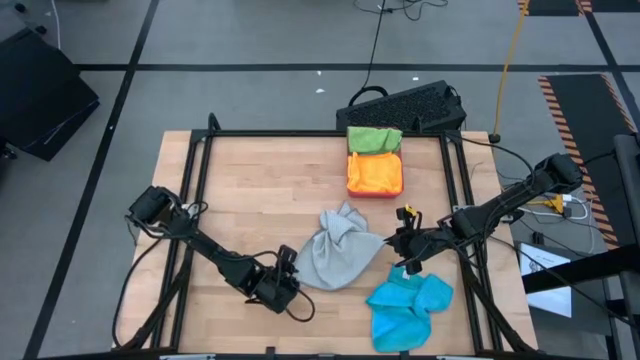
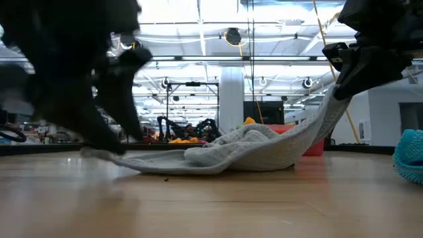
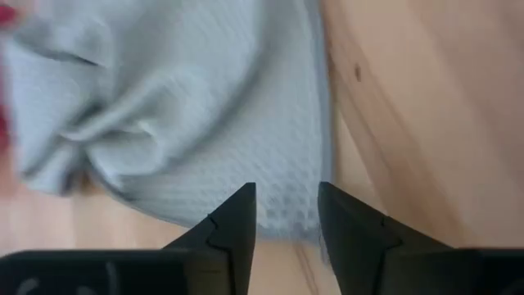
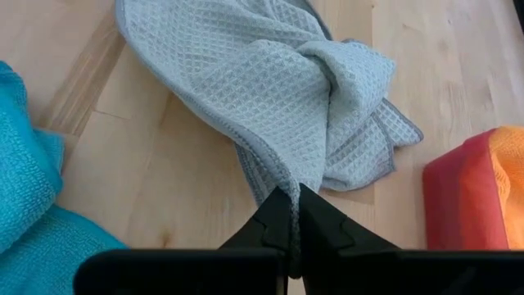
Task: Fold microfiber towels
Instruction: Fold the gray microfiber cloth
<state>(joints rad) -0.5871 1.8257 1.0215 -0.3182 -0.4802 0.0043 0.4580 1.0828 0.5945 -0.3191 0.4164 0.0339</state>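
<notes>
Tray: a pink-red tray (image 1: 375, 187) sits toward 12 o'clock on the counter (image 1: 250, 190), holding a folded orange towel (image 1: 374, 171) and a green towel (image 1: 373, 139).
Box: a bulky dark box (image 1: 405, 106) lies beyond the counter's 12 o'clock edge.
Blue towel: crumpled blue towel (image 1: 408, 308) at about 5 o'clock, just beside the right pincer.
Grey towel: bunched grey towel (image 1: 338, 250) near the counter's middle, between the two pincers.
Right pincer: the right pincer (image 4: 293, 215) is clamped on a corner of the grey towel at its 3 o'clock side, lifting it off the wood.
Left pincer: the left pincer (image 3: 285, 221) is low at the towel's 8 o'clock edge, fingers apart over the hem, nothing gripped.
Arms: both reach inward from the counter's sides.
</notes>
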